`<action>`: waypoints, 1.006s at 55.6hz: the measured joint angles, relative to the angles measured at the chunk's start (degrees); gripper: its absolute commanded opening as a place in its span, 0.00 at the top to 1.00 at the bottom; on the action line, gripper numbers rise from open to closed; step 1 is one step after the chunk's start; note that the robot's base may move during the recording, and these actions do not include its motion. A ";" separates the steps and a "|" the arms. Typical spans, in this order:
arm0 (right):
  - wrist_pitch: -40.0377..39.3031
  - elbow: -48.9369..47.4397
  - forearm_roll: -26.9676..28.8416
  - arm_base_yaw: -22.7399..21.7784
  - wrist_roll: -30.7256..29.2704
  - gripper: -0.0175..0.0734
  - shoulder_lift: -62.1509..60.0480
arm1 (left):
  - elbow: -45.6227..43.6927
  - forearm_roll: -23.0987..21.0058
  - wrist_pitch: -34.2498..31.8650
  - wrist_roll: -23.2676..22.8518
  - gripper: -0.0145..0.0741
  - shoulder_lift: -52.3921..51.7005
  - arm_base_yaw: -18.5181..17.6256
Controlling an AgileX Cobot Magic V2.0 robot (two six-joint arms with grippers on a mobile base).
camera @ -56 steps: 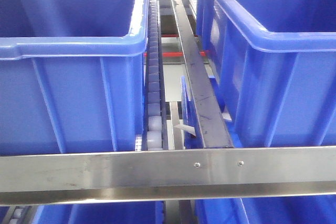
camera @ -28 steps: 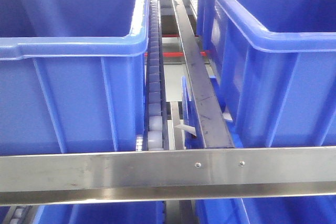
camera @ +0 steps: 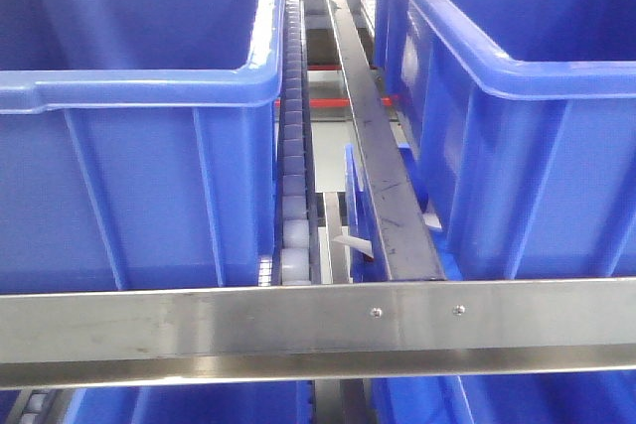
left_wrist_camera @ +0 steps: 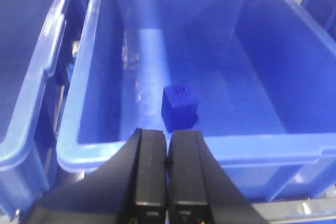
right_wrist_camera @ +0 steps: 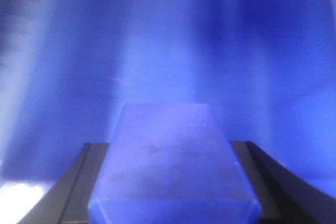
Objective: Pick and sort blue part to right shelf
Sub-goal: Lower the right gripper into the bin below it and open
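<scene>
In the right wrist view my right gripper is shut on a blue block-shaped part that fills the space between its two black fingers. Blurred blue plastic fills the view behind it. In the left wrist view my left gripper is shut and empty, hovering at the near rim of a blue bin. A small dark blue cube part lies on that bin's floor just beyond the fingertips. The front view shows the steel-framed shelf with its flat front rail; neither gripper shows there.
Two large blue bins sit on the shelf, with a pale roller track and a dark steel divider rail between them. More blue bins show below the rail. Another bin stands left of the left gripper's bin.
The front view shifts very slightly; nothing else visibly moves.
</scene>
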 measured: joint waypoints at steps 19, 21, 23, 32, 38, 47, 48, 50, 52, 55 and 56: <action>-0.63 -13.60 9.39 -10.80 -15.34 0.66 25.70 | 0.00 0.00 1.02 -0.35 0.69 0.00 0.00; -0.75 -14.67 9.75 -10.83 -16.17 0.66 28.25 | 0.00 0.00 1.02 -0.35 0.69 0.00 0.00; -0.97 -15.69 9.87 -10.83 -16.90 0.66 30.72 | 0.00 0.00 1.02 -0.35 0.69 0.00 0.00; -3.09 -18.96 10.46 -10.83 -18.01 0.66 40.86 | 0.00 0.00 1.05 -0.45 0.69 0.00 0.00; -4.04 -19.67 10.51 -10.83 -18.01 0.66 46.03 | 0.00 0.00 1.15 -0.45 0.69 0.00 0.00; -4.24 -19.67 10.60 -10.83 -18.09 0.61 49.70 | 0.00 0.00 1.15 -0.45 0.69 0.00 0.00; -4.24 -19.67 10.60 -10.83 -18.13 0.59 50.00 | 0.00 0.00 1.15 -0.45 0.69 0.00 0.00; -4.24 -19.67 10.60 -10.83 -18.13 0.53 50.13 | 0.00 0.00 1.15 -0.45 0.69 0.00 0.00; -4.27 -19.67 10.60 -10.83 -18.13 0.45 50.13 | 0.00 -0.33 1.15 -0.45 0.69 0.00 0.00; -4.38 -19.76 10.60 -10.83 -18.13 0.33 50.13 | 0.00 0.00 1.15 -0.45 0.69 0.00 0.00; -4.38 -19.91 10.60 -10.83 -18.13 0.29 50.13 | 0.00 -0.33 1.15 -0.45 0.69 0.00 0.00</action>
